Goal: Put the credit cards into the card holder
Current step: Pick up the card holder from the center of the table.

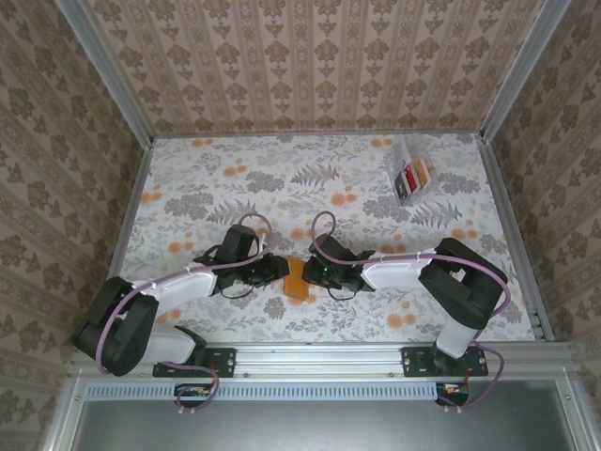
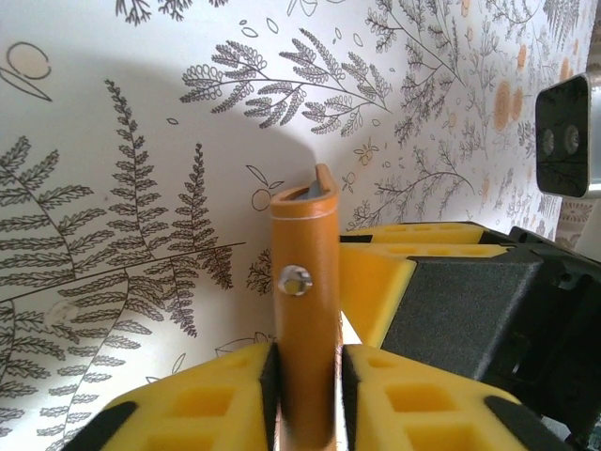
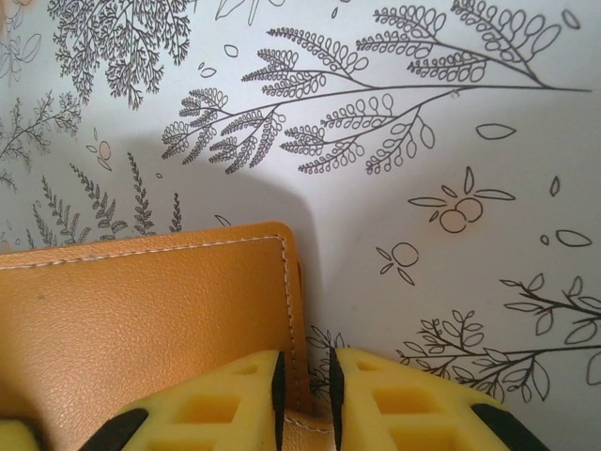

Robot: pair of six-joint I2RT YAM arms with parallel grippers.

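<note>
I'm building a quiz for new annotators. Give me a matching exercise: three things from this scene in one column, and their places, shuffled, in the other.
Things:
1. card holder
2. credit cards
3. clear box

Places:
A. far right part of the table
B. inside the clear box
C. gripped between the left gripper and the right gripper

Pairs: 1-C, 2-B, 3-A

We see black-and-white shells on the left arm (image 1: 178, 287) and right arm (image 1: 404, 271), each trailing a lilac cable (image 1: 141, 291). The left gripper (image 2: 305, 371) has yellow, square-pocketed fingers (image 2: 188, 404).
</note>
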